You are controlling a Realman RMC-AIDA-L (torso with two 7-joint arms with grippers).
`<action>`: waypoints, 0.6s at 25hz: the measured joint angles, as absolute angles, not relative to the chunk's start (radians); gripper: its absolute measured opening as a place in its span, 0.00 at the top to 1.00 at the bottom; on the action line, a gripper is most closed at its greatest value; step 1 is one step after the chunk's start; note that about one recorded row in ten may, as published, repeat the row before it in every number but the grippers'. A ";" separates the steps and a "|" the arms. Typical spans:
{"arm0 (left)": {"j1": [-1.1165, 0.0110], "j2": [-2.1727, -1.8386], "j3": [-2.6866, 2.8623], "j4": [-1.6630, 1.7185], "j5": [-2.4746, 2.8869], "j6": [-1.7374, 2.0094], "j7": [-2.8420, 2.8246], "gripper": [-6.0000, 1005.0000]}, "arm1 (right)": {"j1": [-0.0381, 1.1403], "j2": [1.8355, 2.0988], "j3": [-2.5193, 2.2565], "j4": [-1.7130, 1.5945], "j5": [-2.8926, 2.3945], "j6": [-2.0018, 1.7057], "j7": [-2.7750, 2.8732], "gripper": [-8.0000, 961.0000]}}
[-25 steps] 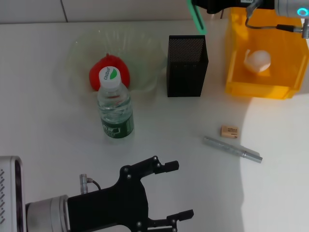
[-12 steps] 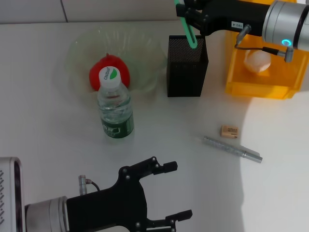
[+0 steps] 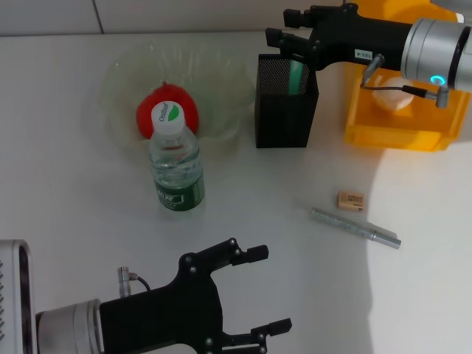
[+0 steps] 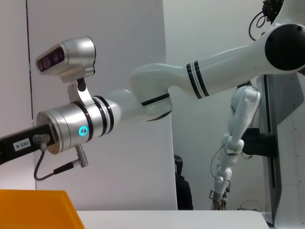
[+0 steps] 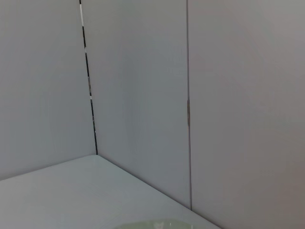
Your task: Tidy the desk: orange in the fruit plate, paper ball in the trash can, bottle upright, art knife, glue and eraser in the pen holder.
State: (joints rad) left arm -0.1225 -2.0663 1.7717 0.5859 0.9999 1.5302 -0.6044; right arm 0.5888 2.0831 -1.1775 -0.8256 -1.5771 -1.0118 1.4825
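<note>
paper ball (image 3: 391, 94) half behind right arm, green item (image 3: 296, 76) mostly inside pen holder (image 3: 285, 110)

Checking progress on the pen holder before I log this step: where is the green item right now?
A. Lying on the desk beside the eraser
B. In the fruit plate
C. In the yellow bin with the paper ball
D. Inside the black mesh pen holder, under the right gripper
D: in the head view the green item stands inside the pen holder, with the right gripper directly above its rim.
</note>
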 joint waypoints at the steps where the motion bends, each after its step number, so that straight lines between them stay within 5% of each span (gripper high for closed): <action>1: -0.123 -2.066 1.772 0.586 0.999 1.531 -0.604 0.19 | 0.589 2.083 -1.177 -0.826 -1.577 -1.012 1.483 0.72; 5: -0.123 -2.066 1.772 0.586 0.999 1.531 -0.604 0.19 | 0.543 2.082 -1.174 -0.904 -1.572 -1.059 1.547 0.50; 10: -0.122 -2.066 1.772 0.586 0.998 1.531 -0.604 0.19 | 0.472 2.057 -1.173 -1.190 -1.811 -1.209 1.978 0.40; 15: -0.122 -2.066 1.772 0.586 0.998 1.531 -0.604 0.19 | 0.509 2.058 -1.176 -1.493 -2.311 -1.478 2.430 0.39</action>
State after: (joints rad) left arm -0.1225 -2.0663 1.7717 0.5859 0.9980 1.5311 -0.6044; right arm 0.5093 2.0576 -1.1760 -1.4927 -2.3108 -1.4777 2.4301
